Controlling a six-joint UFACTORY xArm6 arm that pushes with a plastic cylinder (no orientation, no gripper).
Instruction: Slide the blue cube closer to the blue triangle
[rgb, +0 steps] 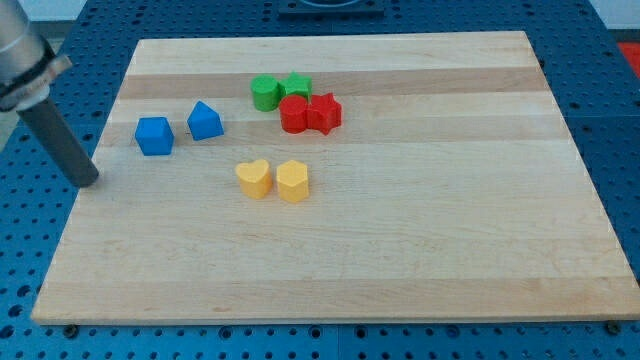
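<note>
My tip (88, 180) left of blue cube (154, 136); blue triangle (205, 121) beside; wooden board (400, 250).

We find no text, label, brand, number or sign that can be read anywhere in this view. The wooden board (400, 250) shows only its grain, the coloured blocks on it carry plain faces with no markings that we can make out, and the blue perforated surface (30, 260) around the board bears only its rows of holes. The dark rod at the left is likewise unmarked as far as we can tell.
</note>
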